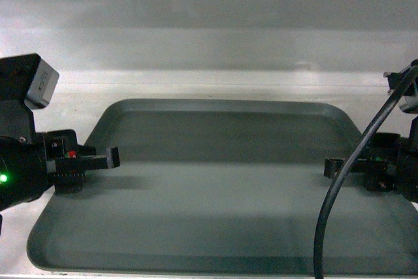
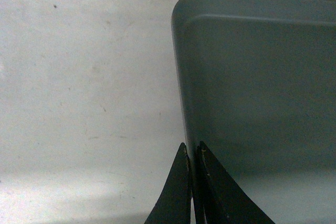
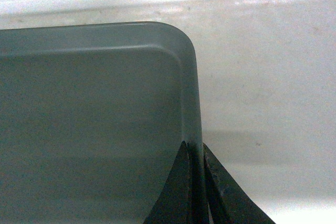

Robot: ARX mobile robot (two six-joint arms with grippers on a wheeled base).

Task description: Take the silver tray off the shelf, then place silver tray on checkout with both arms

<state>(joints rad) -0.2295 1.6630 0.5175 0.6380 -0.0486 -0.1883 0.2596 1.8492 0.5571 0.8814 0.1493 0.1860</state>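
Head view: silver tray [image 1: 215, 187] flat on shelf [image 1: 215, 80]. Wrist views: my left gripper [image 2: 192, 166] and right gripper [image 3: 195, 161] each pinch its side rim.

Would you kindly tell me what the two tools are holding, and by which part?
Both hold the silver tray: the left tool pinches its left rim, the right tool its right rim.

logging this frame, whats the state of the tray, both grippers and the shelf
silver tray: lying flat on the shelf, each side rim pinched by a gripper
left gripper: jaws shut on the tray's left rim
right gripper: jaws shut on the tray's right rim
shelf: white board, bearing the tray
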